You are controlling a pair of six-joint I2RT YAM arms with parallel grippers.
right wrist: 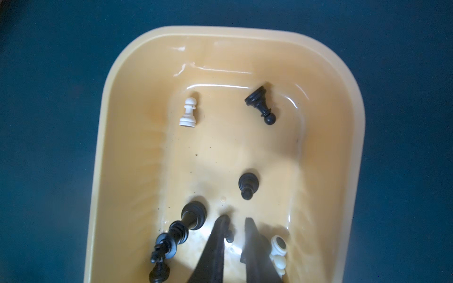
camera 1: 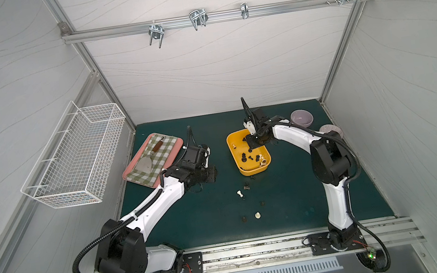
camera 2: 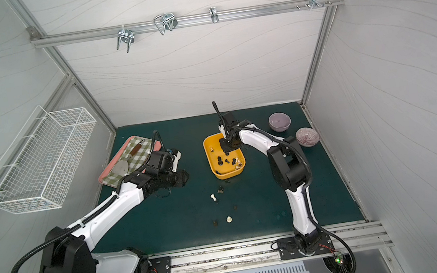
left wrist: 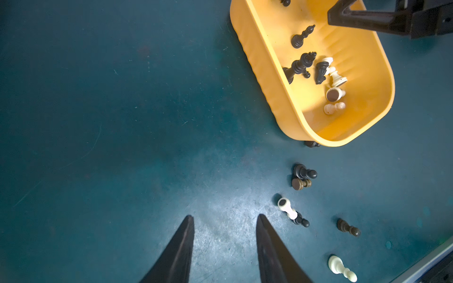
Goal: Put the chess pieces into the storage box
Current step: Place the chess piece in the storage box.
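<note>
The storage box (camera 1: 257, 170) (right wrist: 103, 147) rests flat on the green tabletop (camera 1: 294, 207). Black and cream chess pieces (left wrist: 300, 66) lie inside it, most of them tipped over and clustered at the end nearest the arm bases. Several more lie loose on the tabletop just outside that same end. One of these is against the box wall and partly under its rim. The others trail away from the box toward the arm bases.

The right gripper (right wrist: 236, 218) (camera 1: 252, 144) points down inside the storage box, close to the floor. Its fingers stand slightly apart, with bare yellow floor visible between the tips. A small dark piece (right wrist: 229, 236) lies in that gap beside one finger and is not clamped.

The left gripper (left wrist: 225, 216) is outside the storage box, on the box's left, low over bare tabletop. Its fingers are spread apart with nothing between them.

A pink tray (camera 1: 129, 170) with a checked cloth lies further left of the box. Two bowls (camera 1: 301, 118) stand to the right of the box. A wire basket (camera 1: 75, 157) hangs on the wall, well apart on the left.
</note>
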